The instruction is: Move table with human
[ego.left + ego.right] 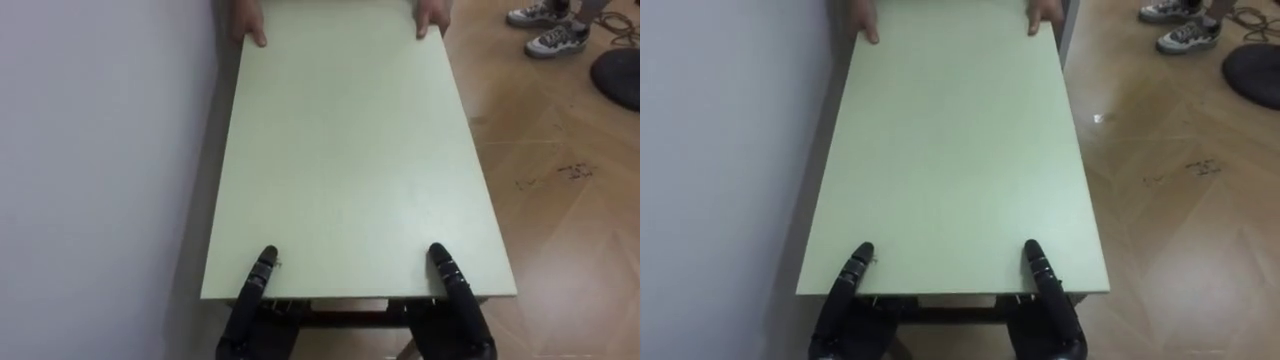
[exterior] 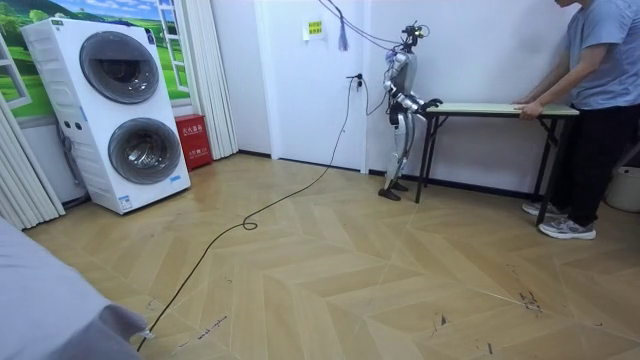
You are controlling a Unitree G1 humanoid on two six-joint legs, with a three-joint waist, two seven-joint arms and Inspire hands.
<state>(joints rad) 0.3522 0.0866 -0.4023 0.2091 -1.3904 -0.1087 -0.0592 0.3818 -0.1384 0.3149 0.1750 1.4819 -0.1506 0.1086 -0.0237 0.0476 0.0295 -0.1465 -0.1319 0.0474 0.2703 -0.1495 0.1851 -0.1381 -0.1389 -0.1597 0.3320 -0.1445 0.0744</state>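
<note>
**Holding the table (image 1: 340, 150) from both ends**

Gripping its near edge with the left hand (image 1: 258, 282) at 7 o'clock and the right hand (image 1: 449, 282) at 5 o'clock, thumbs laid on top, the rest tucked beneath. Held at 12 o'clock by a person's hands (image 1: 248, 25). Standing along the wall (image 1: 100, 150) at 9 o'clock.

I can read nothing anywhere before me or about the room. A small yellow notice (image 2: 314, 29) is fixed high on the white door (image 2: 290, 90), to the room view's left of where I stand at the end of the table (image 2: 500, 108), and its marks are too small to tell. The red box (image 2: 192, 141) on the floor beside the stacked white washing machines (image 2: 125, 115) carries pale characters on its front, likewise too small to make out.
</note>
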